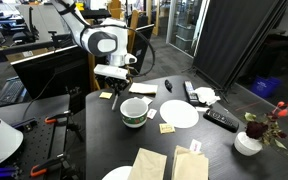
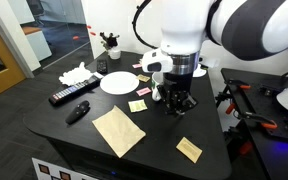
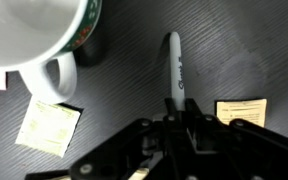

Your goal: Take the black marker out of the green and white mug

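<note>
Okay, marker's outside the mug now

Gripper (image 3: 182, 114) looks pinched nearly closed on one end of the black marker (image 3: 174, 62). The marker is over the dark table (image 3: 124, 100), beside the green and white mug (image 3: 34, 35). Can't tell if it touches the tabletop.

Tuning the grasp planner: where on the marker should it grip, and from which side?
Mid-barrel of the marker, from straight above, jaws across its narrow width. It looks to hang from the gripper, slim and straight, clear of the mug, so both long sides are open.
</note>
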